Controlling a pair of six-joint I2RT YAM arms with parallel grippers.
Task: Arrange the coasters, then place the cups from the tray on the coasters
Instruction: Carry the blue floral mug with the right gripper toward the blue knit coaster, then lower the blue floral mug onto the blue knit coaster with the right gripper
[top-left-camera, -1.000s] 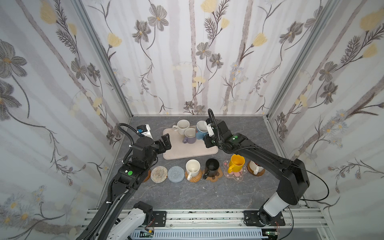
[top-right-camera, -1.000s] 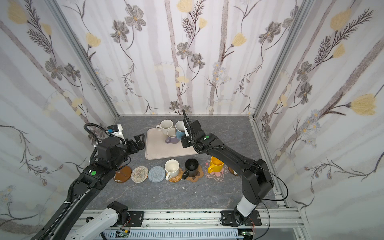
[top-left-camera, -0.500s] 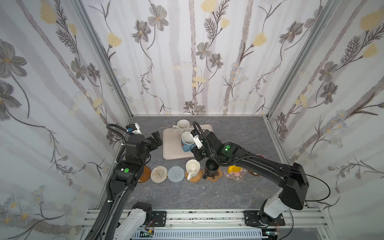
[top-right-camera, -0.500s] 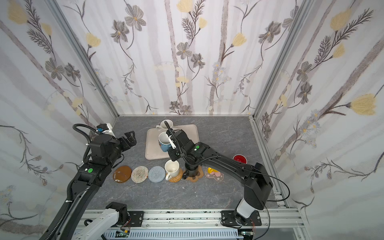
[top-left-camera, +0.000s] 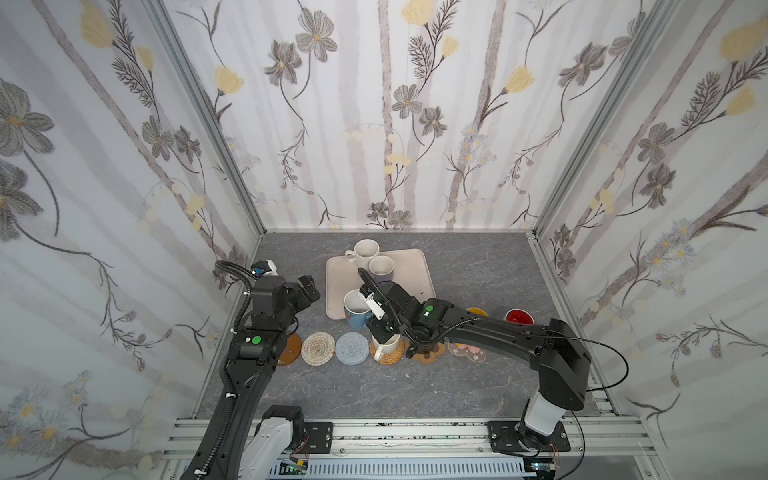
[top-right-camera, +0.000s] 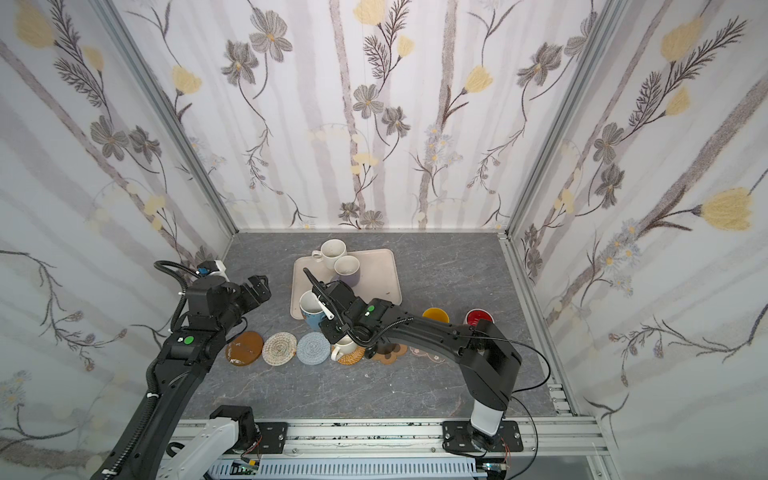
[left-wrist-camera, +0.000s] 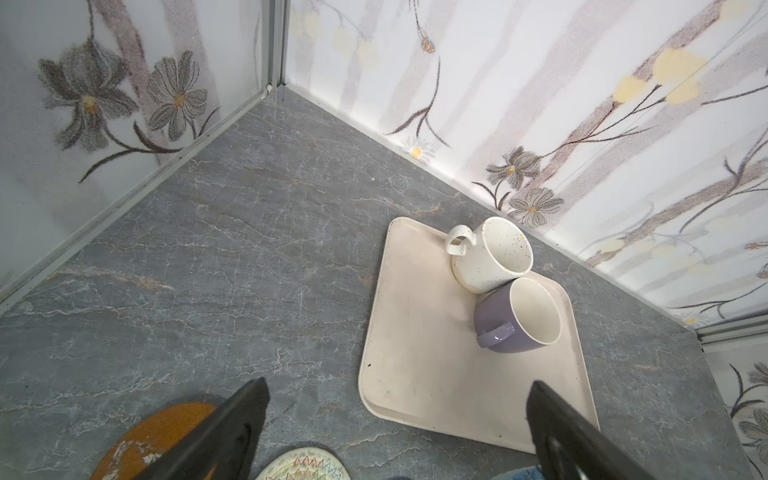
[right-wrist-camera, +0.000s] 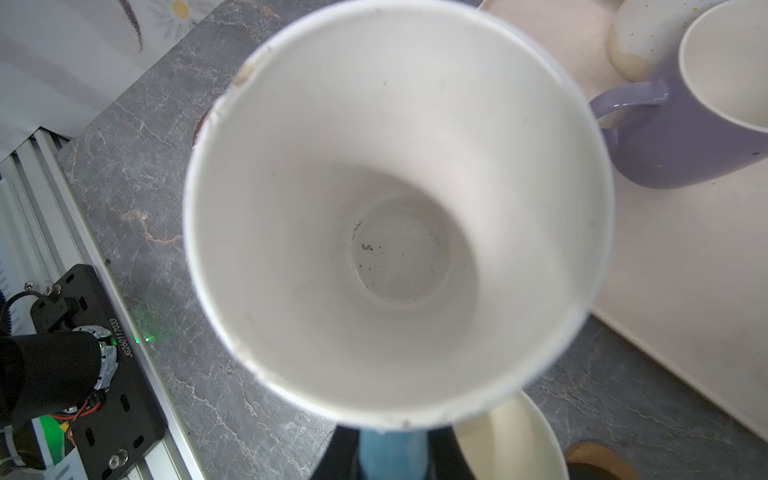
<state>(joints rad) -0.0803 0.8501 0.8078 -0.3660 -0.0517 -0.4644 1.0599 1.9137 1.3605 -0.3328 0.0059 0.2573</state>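
light-blue cup (top-left-camera: 356, 321), clamped upright in the right gripper (right-wrist-camera: 390, 459) beside the tray (top-left-camera: 409, 270), seems bound for the bare blue coaster (top-left-camera: 351, 348); left gripper (top-left-camera: 307, 291) gapes empty.

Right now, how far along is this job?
Done: coasters in a row; cream mug on the rattan coaster, yellow mug and red-lined mug further right. In hand: right gripper holds the light blue mug. Left: speckled mug and lavender mug on the tray; brown coaster, beige coaster, blue coaster empty.
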